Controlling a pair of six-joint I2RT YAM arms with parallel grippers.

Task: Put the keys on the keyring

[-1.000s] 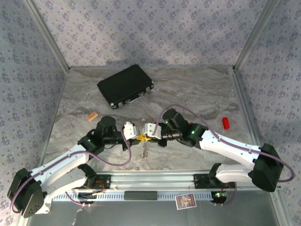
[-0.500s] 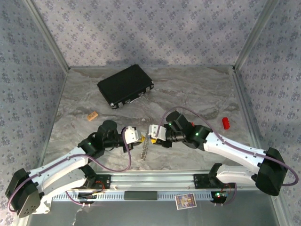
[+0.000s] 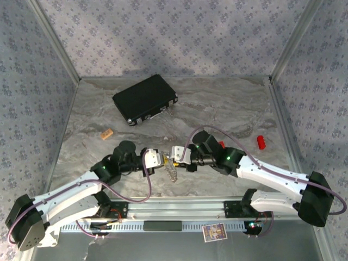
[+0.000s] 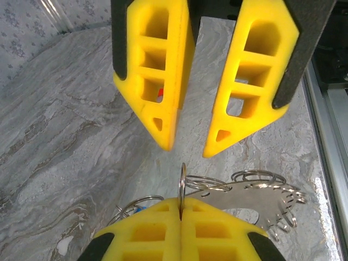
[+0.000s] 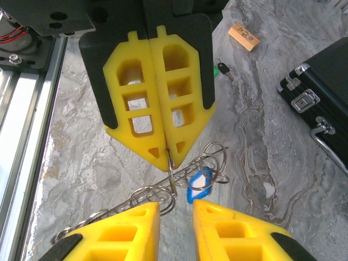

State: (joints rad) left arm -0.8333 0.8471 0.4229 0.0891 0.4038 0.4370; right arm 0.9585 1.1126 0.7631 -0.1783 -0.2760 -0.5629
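Grey marbled worktop [image 3: 228, 109] from above: my left gripper [image 3: 159, 161] and right gripper [image 3: 171, 158] are tip to tip, with the keyring [image 3: 172, 172] just below them. Left wrist: my right fingers are spread, and my left fingers are pressed together on a thin wire loop of the keyring, its toothed plate off to the right. Right wrist: same pinch, blue key [image 5: 197, 185] among the loops, green key [image 5: 223, 68] lying well apart on the worktop.
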